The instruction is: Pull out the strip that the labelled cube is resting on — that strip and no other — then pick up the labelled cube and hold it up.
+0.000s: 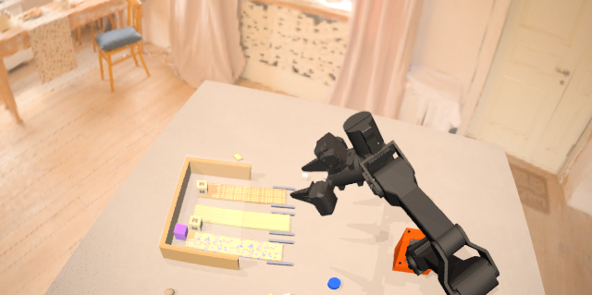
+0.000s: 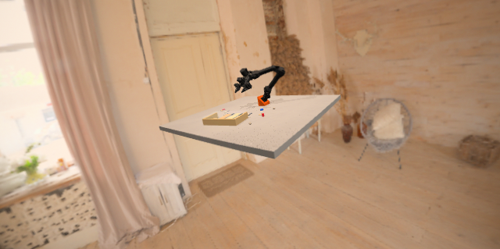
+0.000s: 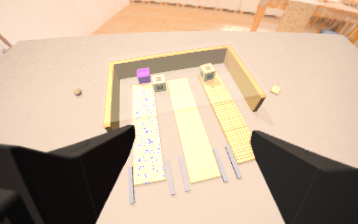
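Observation:
A cream cube with dark marks (image 1: 202, 188) (image 3: 207, 72) sits at the far end of the orange checked strip (image 1: 250, 194) (image 3: 230, 120). A second marked cream cube (image 1: 195, 223) (image 3: 159, 83) stands by the far ends of the plain yellow strip (image 1: 245, 218) (image 3: 195, 135) and the blue-speckled strip (image 1: 236, 246) (image 3: 147, 135); its support is unclear. A plain purple cube (image 1: 180, 231) (image 3: 143, 76) is beyond the speckled strip. The marks are too small to read. My gripper (image 1: 297, 182) (image 2: 239, 88) (image 3: 192, 133) is open and empty, above the table on the strips' near-end side.
A low three-sided tan wall (image 1: 203, 259) (image 2: 223, 122) surrounds the strips' far ends. Thin grey rails (image 1: 281, 241) (image 3: 170, 177) flank their near ends. A blue disc (image 1: 334, 283) (image 2: 262, 109), a brown pebble (image 1: 169, 291) (image 3: 77, 92) and a yellow chip (image 1: 238, 156) (image 3: 275, 89) lie outside.

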`<state>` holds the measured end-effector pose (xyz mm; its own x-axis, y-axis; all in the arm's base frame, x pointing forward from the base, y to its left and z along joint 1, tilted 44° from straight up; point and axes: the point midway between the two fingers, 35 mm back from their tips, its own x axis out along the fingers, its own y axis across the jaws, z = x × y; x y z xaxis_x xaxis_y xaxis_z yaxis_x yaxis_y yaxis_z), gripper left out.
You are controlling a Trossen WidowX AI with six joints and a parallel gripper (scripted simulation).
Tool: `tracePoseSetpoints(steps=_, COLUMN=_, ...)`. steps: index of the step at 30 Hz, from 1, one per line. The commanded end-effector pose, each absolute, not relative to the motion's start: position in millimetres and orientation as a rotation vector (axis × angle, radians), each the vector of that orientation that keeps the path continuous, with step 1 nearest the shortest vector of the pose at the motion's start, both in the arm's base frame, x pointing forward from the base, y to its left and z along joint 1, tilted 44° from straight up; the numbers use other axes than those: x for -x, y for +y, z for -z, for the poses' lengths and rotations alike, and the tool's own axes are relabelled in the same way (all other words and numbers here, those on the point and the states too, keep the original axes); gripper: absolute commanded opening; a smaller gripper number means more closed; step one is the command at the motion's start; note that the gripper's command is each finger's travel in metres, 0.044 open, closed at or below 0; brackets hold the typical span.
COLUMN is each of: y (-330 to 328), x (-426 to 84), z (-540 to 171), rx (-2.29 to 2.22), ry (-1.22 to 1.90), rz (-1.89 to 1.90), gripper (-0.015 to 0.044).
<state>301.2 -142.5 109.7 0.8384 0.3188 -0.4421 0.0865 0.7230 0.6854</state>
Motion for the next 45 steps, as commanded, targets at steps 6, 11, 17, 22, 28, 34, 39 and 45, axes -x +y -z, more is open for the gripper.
tracePoseSetpoints(steps=6, y=-157, x=-322, z=-100, rx=-0.722, ry=0.668, rz=-0.158, gripper=0.0269)
tracePoseSetpoints(steps=11, y=-172, x=-349, z=-79, rx=-0.665, ry=0.809, rz=-0.209, gripper=0.0137)
tracePoseSetpoints(steps=17, y=-181, x=-375, z=-46, rx=-0.591, ry=0.98, rz=-0.306, gripper=0.0)
tracePoseSetpoints(steps=22, y=-180, x=-389, z=-16, rx=-0.527, ry=1.118, rz=-0.42, gripper=0.0)
tracePoseSetpoints(steps=28, y=-166, x=-397, z=19, rx=-0.454, ry=1.271, rz=-0.598, gripper=0.0)
tracePoseSetpoints(steps=34, y=-156, x=-398, z=39, rx=-0.415, ry=1.348, rz=-0.714, gripper=0.0)
tracePoseSetpoints(steps=39, y=-155, x=-398, z=40, rx=-0.415, ry=1.348, rz=-0.714, gripper=0.0)
tracePoseSetpoints(steps=45, y=-149, x=-400, z=47, rx=-0.415, ry=1.348, rz=-0.714, gripper=0.0)
